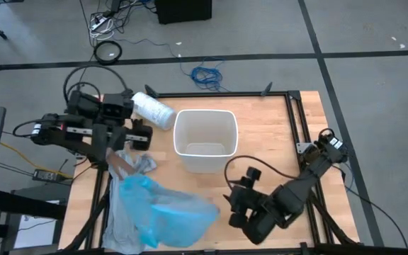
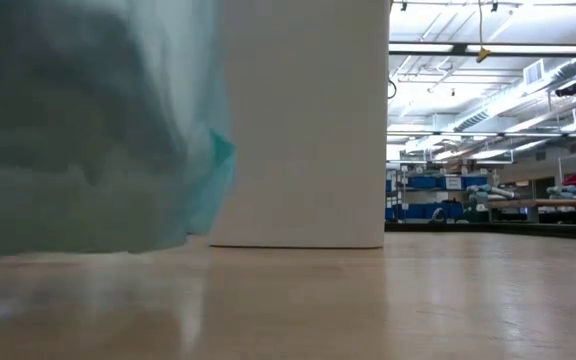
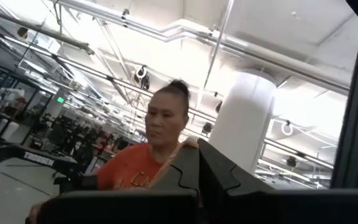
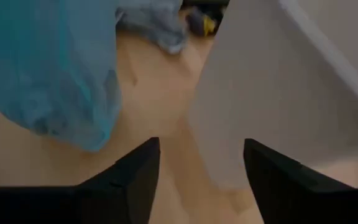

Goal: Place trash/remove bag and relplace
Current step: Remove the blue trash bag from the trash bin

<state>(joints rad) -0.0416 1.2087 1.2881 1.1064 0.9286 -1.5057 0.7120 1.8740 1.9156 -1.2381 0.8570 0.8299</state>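
Right gripper (image 4: 197,180) hangs with fingers apart and empty near the crinkly light-blue plastic bag (image 1: 168,212).
Bag looks light, limp and slippery, best pinched at a bunched edge; it hangs clear of the white plastic bin (image 1: 204,140), above the wooden table (image 1: 275,134) beside a grey liner (image 1: 122,219). Left gripper (image 1: 142,134) sits closed by the white roll (image 1: 153,108); the bin crowds the reach.

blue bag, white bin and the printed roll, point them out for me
blue bag (image 1: 163,216), high view, on its crumpled middle.
white bin (image 1: 205,113), high view, on its far rim.
printed roll (image 1: 152,110), high view, on the middle of its side.
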